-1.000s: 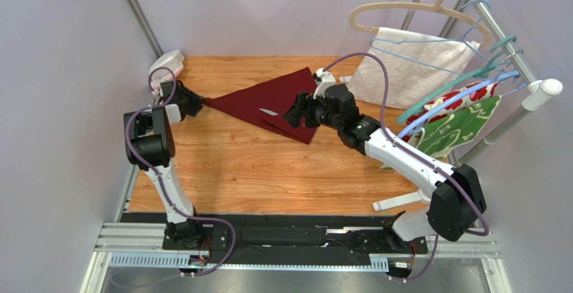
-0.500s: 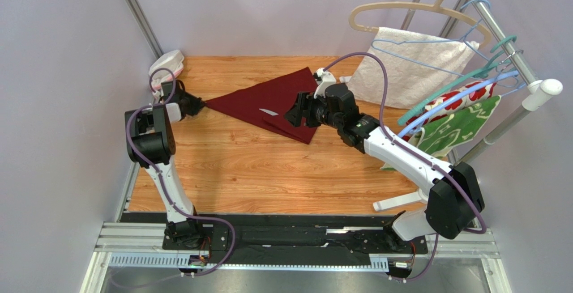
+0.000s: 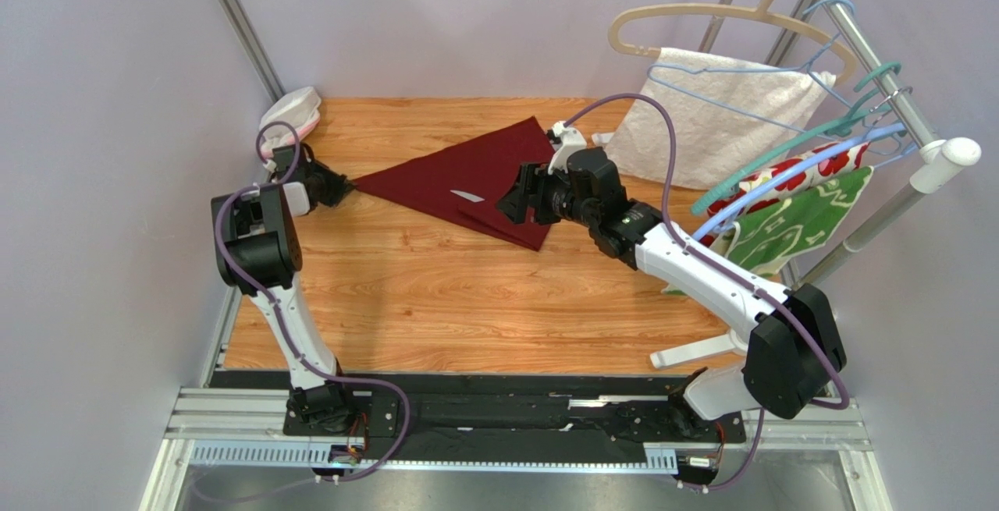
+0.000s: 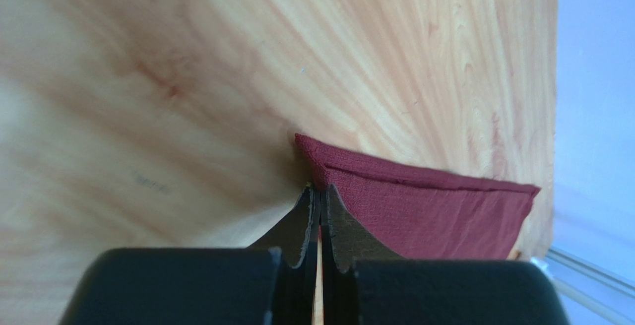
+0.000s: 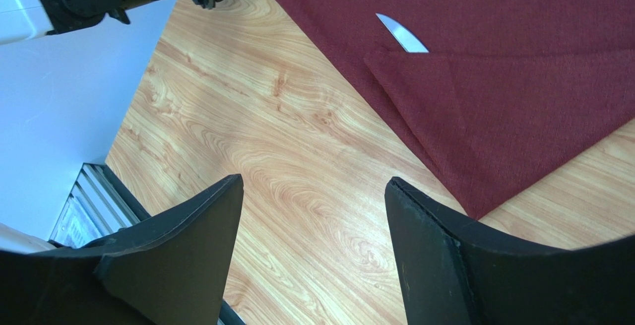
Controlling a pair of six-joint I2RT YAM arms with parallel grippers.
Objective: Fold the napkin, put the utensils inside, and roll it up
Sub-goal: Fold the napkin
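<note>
Top: napkin (image 3: 469, 172) lies folded to a triangle on the table (image 3: 446, 289), silvery utensil tip (image 3: 467, 195) poking from its flap.
Left wrist: left hand (image 4: 319, 200) pressed together, pinching the napkin's corner.
Right wrist: right hand (image 5: 313, 185) spread, empty, above the napkin's near edge.
My read: fold and insert mostly done, rolling not yet started.

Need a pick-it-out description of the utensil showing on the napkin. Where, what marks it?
On the light wooden table, find the dark red cloth napkin spread toward the far side. Near its middle a small silvery pointed blade tip pokes out from under a folded flap. It is the only shiny metal on that plain fabric.
</note>
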